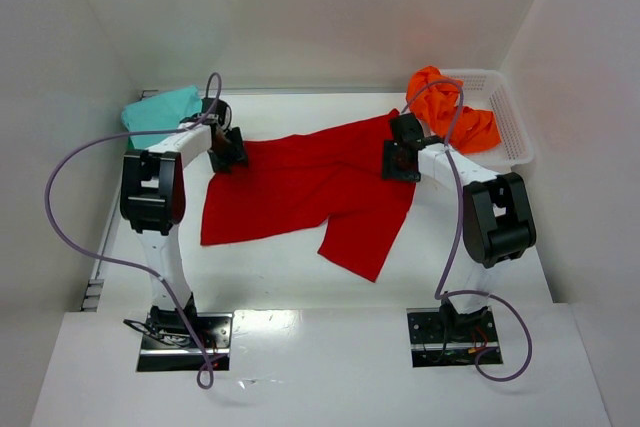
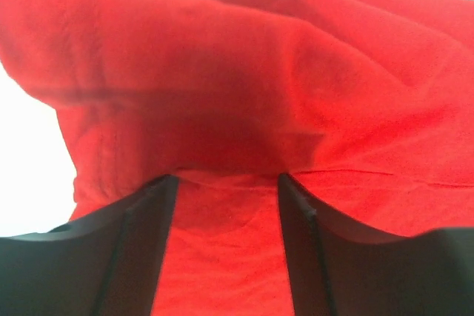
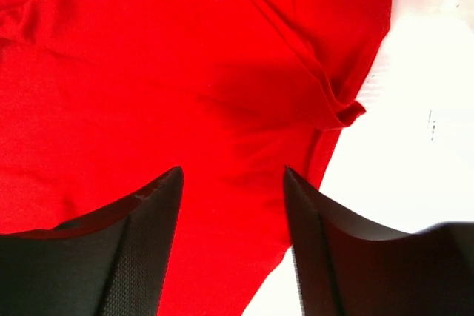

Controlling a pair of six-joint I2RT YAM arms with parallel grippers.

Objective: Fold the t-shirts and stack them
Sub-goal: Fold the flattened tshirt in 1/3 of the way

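- The left gripper (image 2: 226,179) is open: its two dark fingers stand apart, and red cloth lies loose in the gap between them.
- Just beyond its fingertips the cloth rises in a soft, shadowed fold.
- In the top view this gripper sits at the left edge of the red t-shirt (image 1: 300,182), toward the far left part of the desk (image 1: 270,282).
- The right gripper (image 3: 232,172) is open too, with its fingers spread over flat red cloth and closed on nothing.
- To its right a hemmed edge (image 3: 342,112) of the shirt puckers, with bare white desk beside it.
- In the top view this gripper rests over the shirt's right part, near the basket.
- The red t-shirt lies spread and rumpled across the middle of the desk between the two grippers, with one flap reaching toward the near edge.
- The teal t-shirt (image 1: 160,112) lies folded in the far left corner, just behind the left arm.
- The orange t-shirt (image 1: 455,117) is crumpled at the left end of the white mesh basket (image 1: 512,119), in the far right corner.
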